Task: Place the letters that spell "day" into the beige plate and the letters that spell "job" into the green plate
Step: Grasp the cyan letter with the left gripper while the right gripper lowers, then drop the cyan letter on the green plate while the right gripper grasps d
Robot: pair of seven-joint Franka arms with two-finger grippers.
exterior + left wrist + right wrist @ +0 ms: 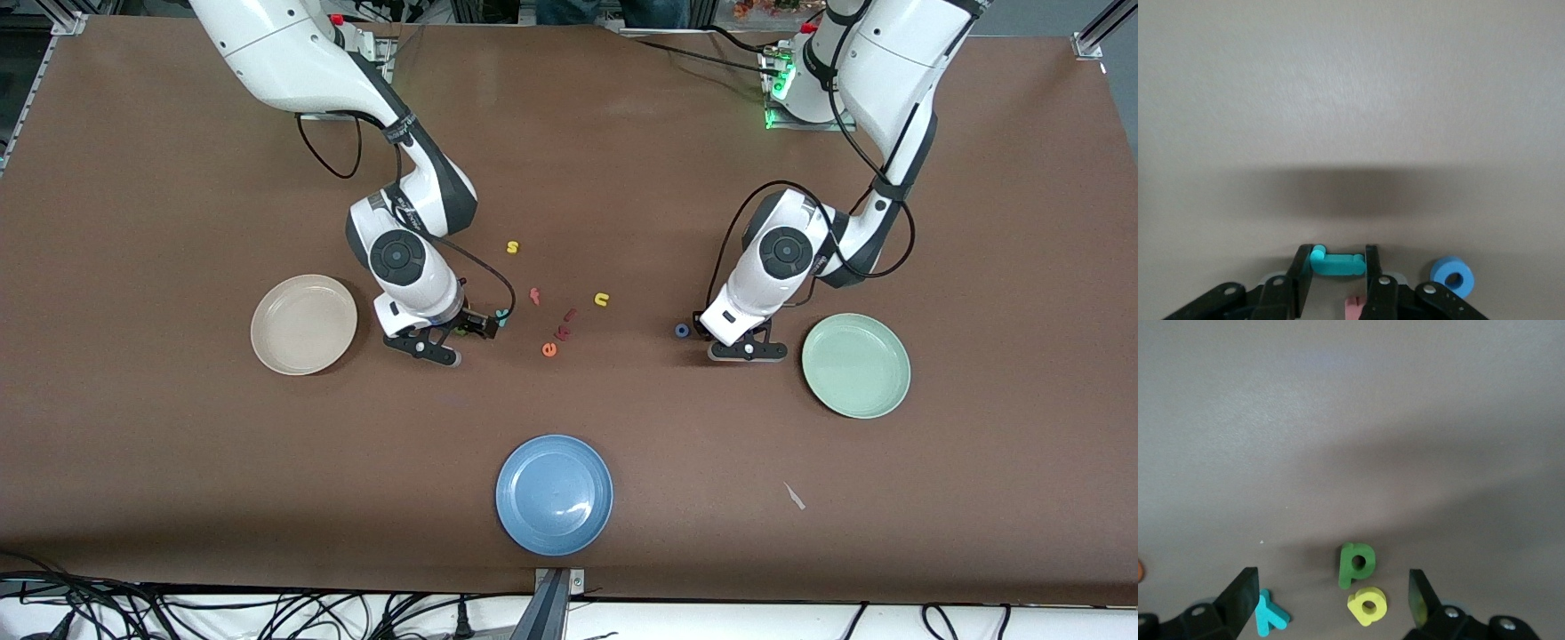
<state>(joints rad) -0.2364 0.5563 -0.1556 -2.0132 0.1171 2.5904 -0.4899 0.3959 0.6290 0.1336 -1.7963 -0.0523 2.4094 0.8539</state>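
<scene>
Left claw (1338, 263) down at the counter (622, 160), clamped on the teal j (1337, 263). Blue o (1452, 276) just beside it, pink b (1353, 308) under the claw. Green plate (855, 364) near, toward the left arm's end.

Right claw (1331, 597) low, jaws wide apart, holding nothing. Green d (1355, 564) and yellow a (1367, 605) between the jaws, teal y (1269, 613) by one finger. Beige plate (303, 324) beside it.
</scene>
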